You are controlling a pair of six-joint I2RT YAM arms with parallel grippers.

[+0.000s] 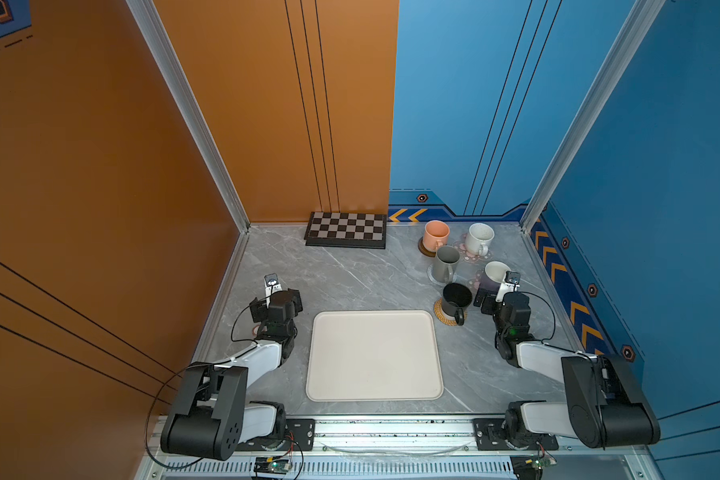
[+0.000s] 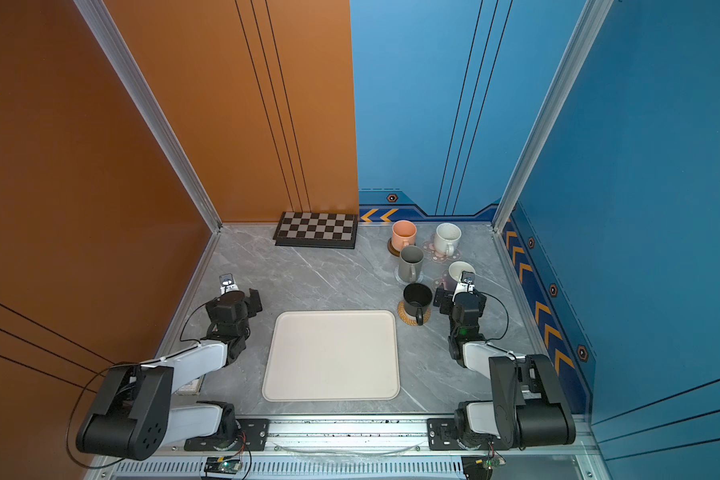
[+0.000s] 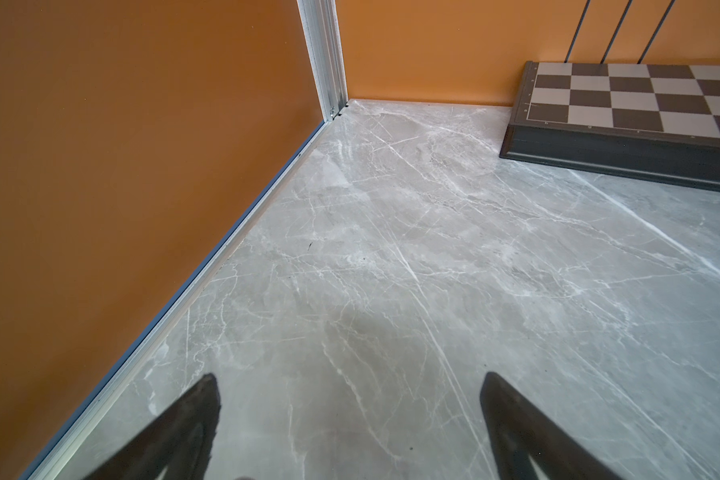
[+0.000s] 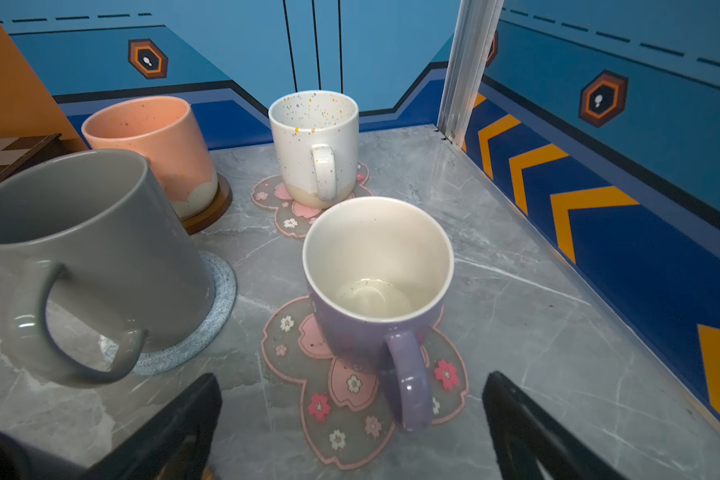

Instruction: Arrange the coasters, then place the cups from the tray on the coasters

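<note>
The small marks on the dark border of the black-and-grey chequered board (image 3: 641,99) are too fine for us to read, and the orange hexagon badges (image 4: 147,59) carry only a white sign. The left gripper (image 3: 351,375) stands wide open and holds nothing. Ahead of it the grey marble table (image 3: 391,249) runs open to the corner, with the aluminium rail (image 3: 140,357) of the orange wall close on its left. The right gripper (image 4: 352,375) is wide open too, gripping nothing. Just ahead of it we see the lavender mug with white inside (image 4: 350,328) upright on a translucent pink-blossom flower coaster (image 4: 350,428), with its handle turned toward the gap between the fingers. Further ahead the speckled cream-white mug (image 4: 312,145) stands on the second flower coaster (image 4: 292,216). Ahead to the left are the grey mug (image 4: 100,232) on the light-blue crochet coaster (image 4: 208,320) and the peach-orange mug (image 4: 154,141) on the dark-brown wooden disc (image 4: 213,208). Just left of this gripper the black mug (image 1: 457,297) sits on the round woven rattan coaster (image 1: 441,318). The blue wall with orange chevrons (image 4: 599,187) is near on its right. The large cream-beige tray (image 1: 375,357) lies behind it to the left, between both arms.
</note>
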